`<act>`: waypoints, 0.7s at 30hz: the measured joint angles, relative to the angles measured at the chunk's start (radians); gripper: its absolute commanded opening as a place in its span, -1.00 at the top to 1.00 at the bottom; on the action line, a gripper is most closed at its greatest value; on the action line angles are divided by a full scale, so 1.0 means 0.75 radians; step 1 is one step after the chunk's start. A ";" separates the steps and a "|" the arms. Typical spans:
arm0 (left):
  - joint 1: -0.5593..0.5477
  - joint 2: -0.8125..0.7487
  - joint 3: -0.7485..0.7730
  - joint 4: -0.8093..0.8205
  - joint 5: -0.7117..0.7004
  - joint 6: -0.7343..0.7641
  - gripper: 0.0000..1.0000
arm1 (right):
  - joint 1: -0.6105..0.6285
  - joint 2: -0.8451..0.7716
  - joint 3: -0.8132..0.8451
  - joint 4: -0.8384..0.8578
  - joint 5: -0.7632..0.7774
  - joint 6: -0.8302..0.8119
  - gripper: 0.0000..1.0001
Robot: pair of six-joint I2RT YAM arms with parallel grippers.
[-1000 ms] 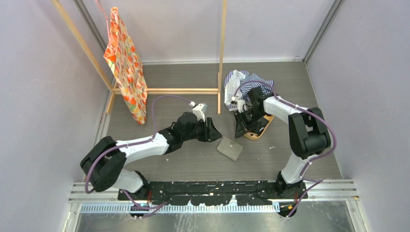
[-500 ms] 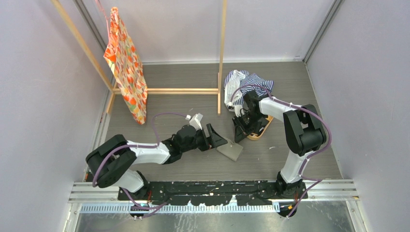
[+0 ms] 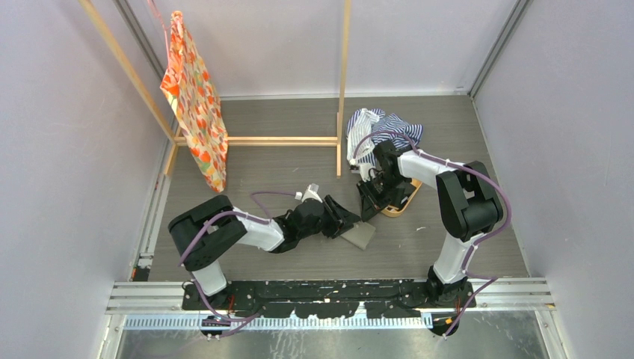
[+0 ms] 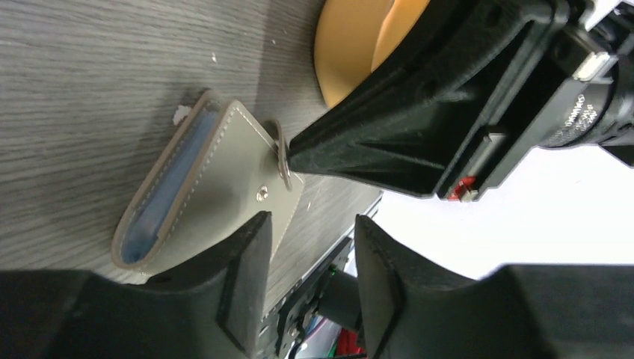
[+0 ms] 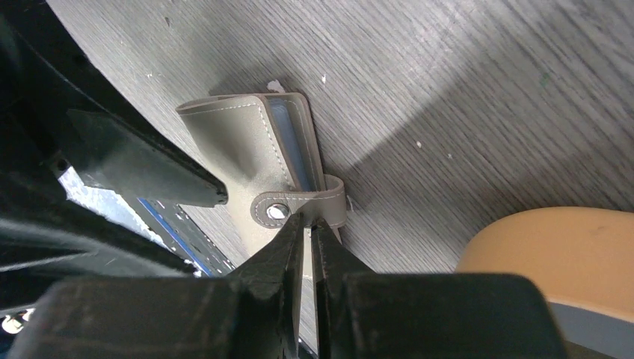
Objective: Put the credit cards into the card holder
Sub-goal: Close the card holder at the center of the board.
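Lying on the grey wood-grain desk (image 3: pixel 299 161), between the two arms: card holder (image 3: pixel 360 235), grey-taupe, pale stitching, folded.
- Open edge: slightly parted, showing a pale blue strip (image 5: pixel 290 146) inside. Card or lining, cannot tell.
- Closing tab (image 5: pixel 329 203): curled up off the holder's face, with the metal snap (image 5: pixel 277 212) visible.
- Right fingers (image 5: pixel 288 262): all but together, with only a thin slit between them. The tips are clamped on the edge of the closing tab.
- Left fingers (image 4: pixel 243 288): apart, low over the desk. One lies over the holder's near edge and the other is clear of it, so nothing is gripped.
- Tray (image 5: pixel 538 243): oval, orange-tan, just beside the holder on the far right side, under the right arm.
- Striped cloth (image 3: pixel 385 123): blue and white, bunched beyond the tray.
- Patterned orange cloth (image 3: pixel 193 97): hanging from a wooden frame (image 3: pixel 284 140) at far left, well apart from the holder.
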 measured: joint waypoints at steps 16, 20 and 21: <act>-0.002 0.243 0.051 0.200 -0.067 -0.198 0.56 | 0.001 0.000 0.003 -0.002 0.001 0.006 0.72; -0.002 0.249 0.051 0.207 -0.069 -0.204 0.76 | 0.001 0.000 0.003 -0.002 0.002 0.006 0.72; -0.002 0.250 0.051 0.207 -0.073 -0.204 0.77 | 0.001 0.000 0.003 -0.002 0.002 0.006 0.72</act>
